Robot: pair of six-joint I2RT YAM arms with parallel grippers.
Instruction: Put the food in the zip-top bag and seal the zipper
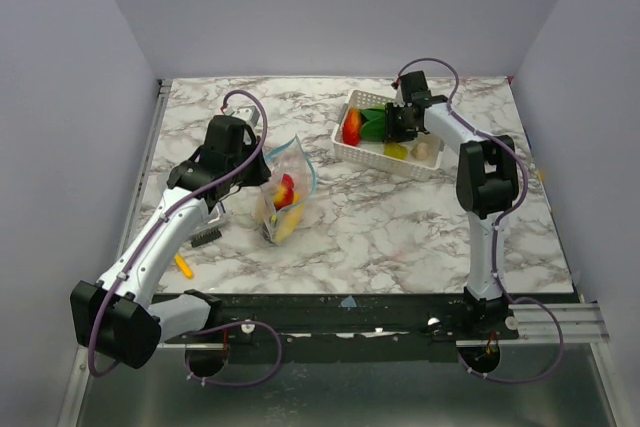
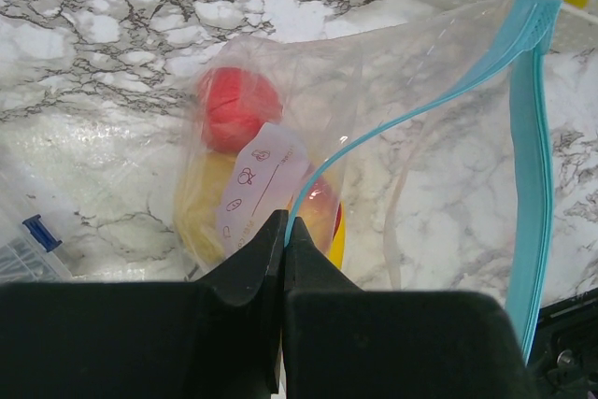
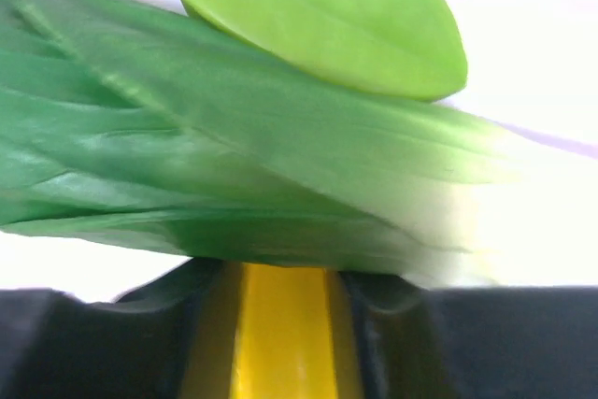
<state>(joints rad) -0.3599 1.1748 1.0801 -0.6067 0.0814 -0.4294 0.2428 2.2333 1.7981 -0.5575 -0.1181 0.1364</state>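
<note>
Top external: left gripper [image 1: 258, 175] pins zip-top bag [image 1: 290, 187], right gripper [image 1: 400, 130] in white basket [image 1: 352, 153]

Left jaws are clamped tight on the zipper [image 2: 528, 137]. The bag lies left of table centre, with a red fruit [image 2: 238, 105] and a yellow fruit [image 2: 201, 207] inside. The basket is at 1 o'clock. Right jaws sit partly open around a yellow piece [image 3: 276, 324], and I cannot tell if it is gripped. A green leafy vegetable [image 3: 234, 165] is just ahead.

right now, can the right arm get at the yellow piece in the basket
Probably yes. The right gripper is down in the white basket with the yellow piece between its fingers. The green leafy vegetable lies past the fingertips, not in the gap. Whether the jaws have closed is unclear.
</note>
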